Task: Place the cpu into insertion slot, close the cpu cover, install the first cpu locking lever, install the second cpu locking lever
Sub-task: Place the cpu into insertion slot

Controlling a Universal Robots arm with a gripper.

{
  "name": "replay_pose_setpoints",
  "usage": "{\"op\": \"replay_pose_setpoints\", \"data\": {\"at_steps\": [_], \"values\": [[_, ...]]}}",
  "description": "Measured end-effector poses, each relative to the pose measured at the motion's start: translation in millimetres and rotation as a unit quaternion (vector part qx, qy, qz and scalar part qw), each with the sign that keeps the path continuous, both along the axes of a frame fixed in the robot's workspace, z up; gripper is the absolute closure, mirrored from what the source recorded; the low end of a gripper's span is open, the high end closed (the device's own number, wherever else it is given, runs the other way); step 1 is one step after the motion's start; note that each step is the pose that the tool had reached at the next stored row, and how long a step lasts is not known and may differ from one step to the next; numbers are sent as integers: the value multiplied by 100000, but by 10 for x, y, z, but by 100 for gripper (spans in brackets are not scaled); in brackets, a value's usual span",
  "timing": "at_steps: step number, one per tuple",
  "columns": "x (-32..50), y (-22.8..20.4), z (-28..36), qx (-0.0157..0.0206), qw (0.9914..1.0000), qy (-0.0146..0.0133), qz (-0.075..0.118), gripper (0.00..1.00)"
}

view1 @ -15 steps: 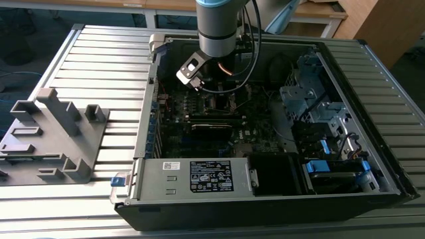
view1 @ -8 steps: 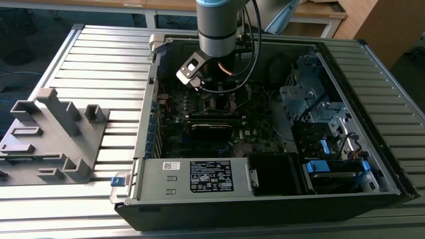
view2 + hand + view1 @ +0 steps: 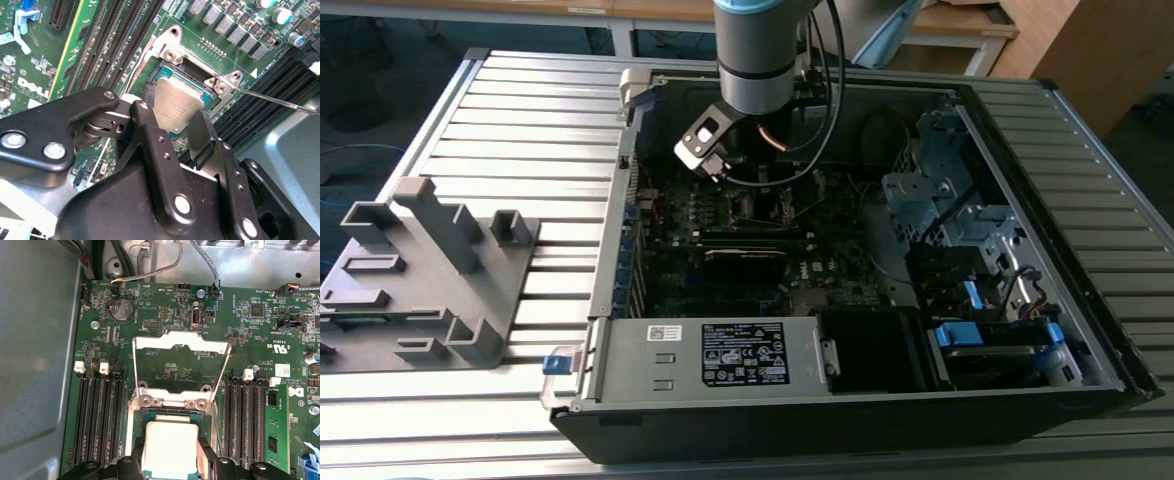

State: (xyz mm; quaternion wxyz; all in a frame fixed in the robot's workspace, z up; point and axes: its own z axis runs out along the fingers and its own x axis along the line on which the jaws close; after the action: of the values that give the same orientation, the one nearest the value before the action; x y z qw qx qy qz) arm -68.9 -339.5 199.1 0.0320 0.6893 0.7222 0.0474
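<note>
My jaws grip the cpu [image 3: 177, 107] by opposite edges at the insertion slot [image 3: 194, 77]; seating cannot be confirmed. The cpu cover [image 3: 145, 342] stands open.

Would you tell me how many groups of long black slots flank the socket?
2. In the first wrist view, one group lies beside the socket, another group opposite; more may be hidden.

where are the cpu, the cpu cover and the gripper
the cpu [image 3: 170, 442]: first wrist view, middle of its metal top
the cpu cover [image 3: 145, 342]: first wrist view, free-end bar of frame
the gripper [image 3: 174, 119]: second wrist view, midway between its fingertips
</note>
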Motion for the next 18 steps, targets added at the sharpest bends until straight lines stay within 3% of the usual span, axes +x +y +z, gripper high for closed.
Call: {"op": "replay_pose_setpoints", "data": {"at_steps": [3, 7, 8, 9, 18], "values": [[4, 0, 0, 1, 100000, 118, 9, 48], [53, 0, -1, -6, 99979, 2068, -3, 48], [61, 0, -1, -6, 99972, 2363, 0, 48], [64, 0, 0, -11, 99969, 2487, 0, 48], [65, 0, -8, 3, 99969, 2500, -1, 48]]}}
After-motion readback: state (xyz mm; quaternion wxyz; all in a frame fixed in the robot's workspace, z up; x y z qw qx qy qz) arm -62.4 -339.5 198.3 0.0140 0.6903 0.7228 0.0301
